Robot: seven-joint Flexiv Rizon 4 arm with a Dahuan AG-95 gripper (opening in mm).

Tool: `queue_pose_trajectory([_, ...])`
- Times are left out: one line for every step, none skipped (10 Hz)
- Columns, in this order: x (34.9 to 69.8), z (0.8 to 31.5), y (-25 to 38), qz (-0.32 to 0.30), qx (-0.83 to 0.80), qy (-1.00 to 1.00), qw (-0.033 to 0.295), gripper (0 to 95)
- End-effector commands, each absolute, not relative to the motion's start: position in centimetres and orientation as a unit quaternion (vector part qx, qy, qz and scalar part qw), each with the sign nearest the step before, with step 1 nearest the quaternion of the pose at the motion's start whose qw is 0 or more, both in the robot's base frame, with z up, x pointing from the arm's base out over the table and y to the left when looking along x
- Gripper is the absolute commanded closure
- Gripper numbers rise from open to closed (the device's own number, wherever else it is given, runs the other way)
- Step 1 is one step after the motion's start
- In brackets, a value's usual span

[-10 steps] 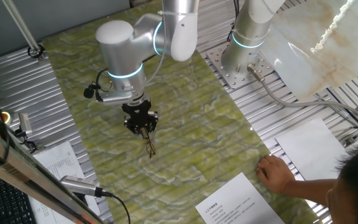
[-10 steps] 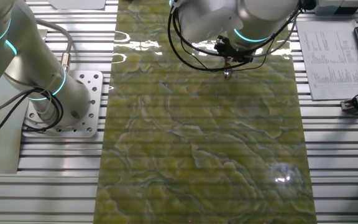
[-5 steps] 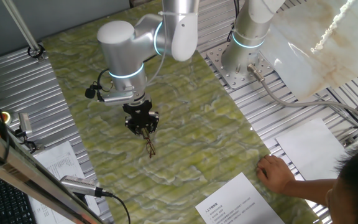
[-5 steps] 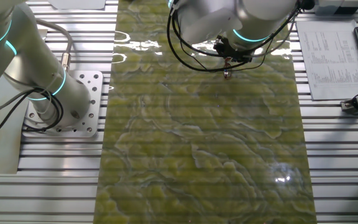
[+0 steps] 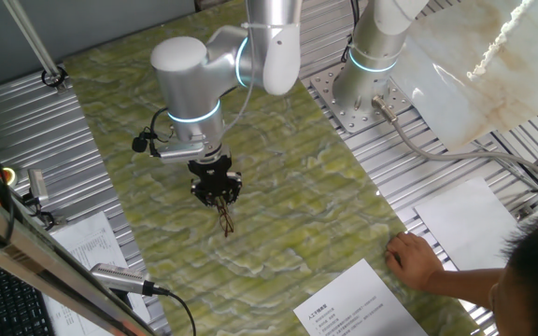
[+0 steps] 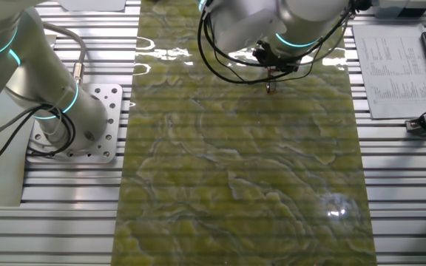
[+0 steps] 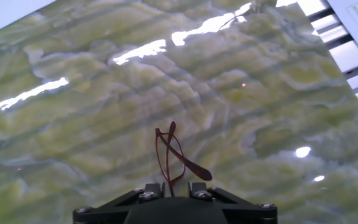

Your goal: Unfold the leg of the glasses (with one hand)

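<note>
Glasses (image 7: 169, 158) are sitting in my hand view just ahead of the gripper (image 7: 169, 186), and I am seeing the thin dark brown frame running up from between the fingertips toward the green marbled mat (image 7: 104, 93). One temple tip is angling off to the right of the frame, its flattened end (image 7: 201, 172) lying close to the right finger. The near end of the frame is disappearing between the two finger blocks, so I am reading the fingers as pinched on the glasses with only a narrow slot between them.

From one fixed view I am watching the gripper (image 5: 218, 198) pointing down over the mat (image 5: 288, 159), with the glasses (image 5: 225, 220) showing below it as a fine dark loop; I cannot tell from here whether their lower end is touching the mat. In the other fixed view the gripper (image 6: 271, 76) is working near the far edge of the mat, and the glasses (image 6: 271, 87) are showing only as a tiny speck under it.

A person's hand (image 5: 417, 259) is resting on the table edge beside a printed sheet (image 5: 358, 303), well apart from the arm.
</note>
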State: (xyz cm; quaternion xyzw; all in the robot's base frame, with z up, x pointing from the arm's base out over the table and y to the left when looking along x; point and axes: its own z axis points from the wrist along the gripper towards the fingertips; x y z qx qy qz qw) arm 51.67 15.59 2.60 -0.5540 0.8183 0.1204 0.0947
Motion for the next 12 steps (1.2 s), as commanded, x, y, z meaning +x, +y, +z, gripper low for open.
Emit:
queue_pose_trajectory([51.61,2.53,15.63,0.12,-0.554,0.818,0.095,76.0])
queue_pose_trajectory([51.6,2.51,15.71,0.12,-0.554,0.818,0.096,76.0])
queue_pose_trajectory([51.6,2.5,15.73,0.119,-0.554,0.818,0.097,76.0])
queue_pose_trajectory([51.59,2.49,15.79,0.118,-0.554,0.818,0.098,76.0])
queue_pose_trajectory([51.57,2.46,15.87,0.116,-0.554,0.818,0.098,76.0])
queue_pose_trajectory([51.57,2.45,15.91,0.116,-0.554,0.819,0.098,76.0])
queue_pose_trajectory([51.56,2.44,15.94,0.114,-0.554,0.819,0.098,76.0])
queue_pose_trajectory([51.56,2.43,15.97,0.11,-0.555,0.819,0.095,76.0])
queue_pose_trajectory([51.55,2.43,15.98,0.109,-0.555,0.819,0.095,95.0])
queue_pose_trajectory([51.55,2.43,15.99,0.109,-0.554,0.82,0.095,95.0])
queue_pose_trajectory([51.55,2.43,15.99,0.109,-0.554,0.82,0.095,95.0])
queue_pose_trajectory([51.55,2.43,16.0,0.108,-0.553,0.821,0.096,95.0])
